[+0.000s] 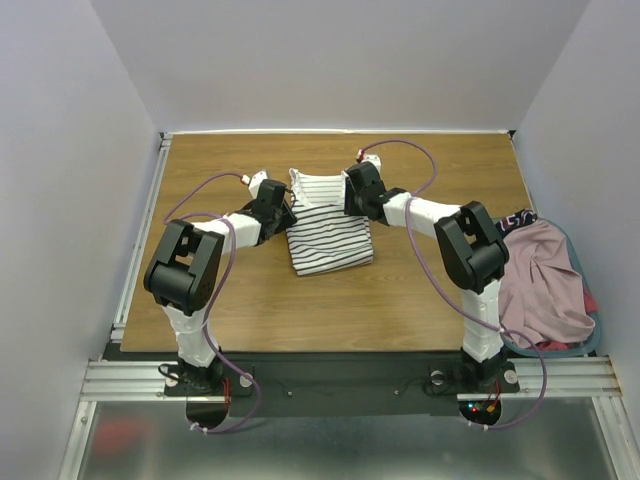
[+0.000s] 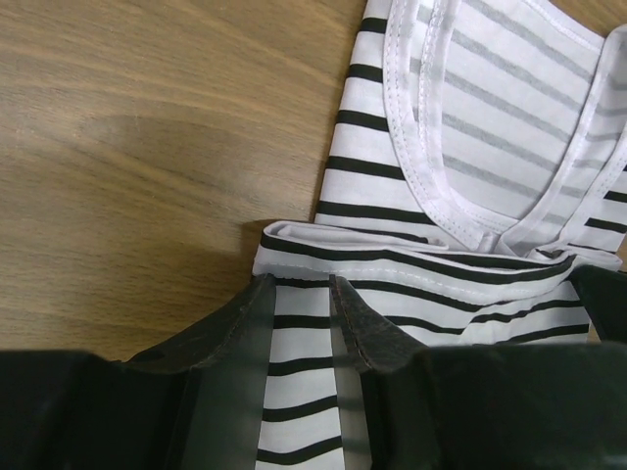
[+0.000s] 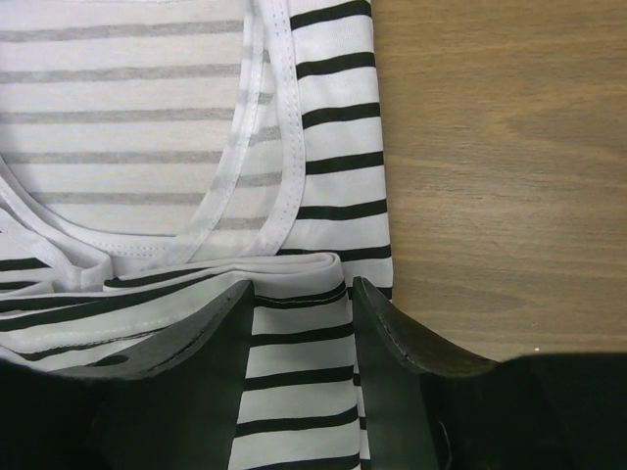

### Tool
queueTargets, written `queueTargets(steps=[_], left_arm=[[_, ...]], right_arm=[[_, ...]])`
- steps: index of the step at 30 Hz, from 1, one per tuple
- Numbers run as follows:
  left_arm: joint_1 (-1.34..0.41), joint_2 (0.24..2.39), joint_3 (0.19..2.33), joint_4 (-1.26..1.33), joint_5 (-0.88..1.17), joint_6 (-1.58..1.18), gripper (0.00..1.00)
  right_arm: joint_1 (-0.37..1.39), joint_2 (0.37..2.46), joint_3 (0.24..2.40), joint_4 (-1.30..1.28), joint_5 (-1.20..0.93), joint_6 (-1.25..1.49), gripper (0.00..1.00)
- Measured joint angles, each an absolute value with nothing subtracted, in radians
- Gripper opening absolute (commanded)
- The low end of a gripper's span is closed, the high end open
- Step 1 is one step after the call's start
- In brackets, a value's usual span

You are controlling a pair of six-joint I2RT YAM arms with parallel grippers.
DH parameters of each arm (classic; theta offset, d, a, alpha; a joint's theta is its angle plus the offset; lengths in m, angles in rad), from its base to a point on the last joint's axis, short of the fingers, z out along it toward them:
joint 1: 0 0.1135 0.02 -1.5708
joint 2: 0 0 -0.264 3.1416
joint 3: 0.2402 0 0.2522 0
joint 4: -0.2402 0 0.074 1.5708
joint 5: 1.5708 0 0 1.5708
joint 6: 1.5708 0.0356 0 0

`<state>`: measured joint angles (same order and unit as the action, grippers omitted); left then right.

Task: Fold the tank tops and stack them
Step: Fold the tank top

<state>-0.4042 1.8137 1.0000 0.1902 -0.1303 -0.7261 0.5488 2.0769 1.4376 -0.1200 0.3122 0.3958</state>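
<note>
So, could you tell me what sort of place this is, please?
Probably a robotics lab test cell, not a home: plain white walls box in a wooden tabletop on an aluminium rail frame, with a left arm and right arm bolted at its near edge.

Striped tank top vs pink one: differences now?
The white tank top with thin black stripes lies folded flat on the wooden table; the plain dusty pink tank top sits crumpled at its right edge. The striped one is patterned, the pink one solid. Both are cloth.
</note>
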Motion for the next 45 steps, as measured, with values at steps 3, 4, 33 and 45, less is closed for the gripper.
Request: queueTargets(steps=[3,4,33,45], left_arm=[[-0.404,1.814,1.0,0.195,-0.13,-0.723,0.4],[-0.404,1.814,1.0,0.197,-0.13,-0.723,0.41],[-0.352,1.832,0.976,0.27,-0.077,-0.717,0.44],[-0.35,1.862,0.981,0.319,-0.031,-0.714,0.27]], right_arm=[[0.549,2.077,1.443,-0.118,0.308,0.396,0.5],[0.549,2.077,1.443,-0.119,0.308,0.396,0.5],[0.542,2.09,1.465,-0.119,0.302,0.378,0.52],[0.536,2.12,1.466,-0.117,0.287,0.371,0.51]])
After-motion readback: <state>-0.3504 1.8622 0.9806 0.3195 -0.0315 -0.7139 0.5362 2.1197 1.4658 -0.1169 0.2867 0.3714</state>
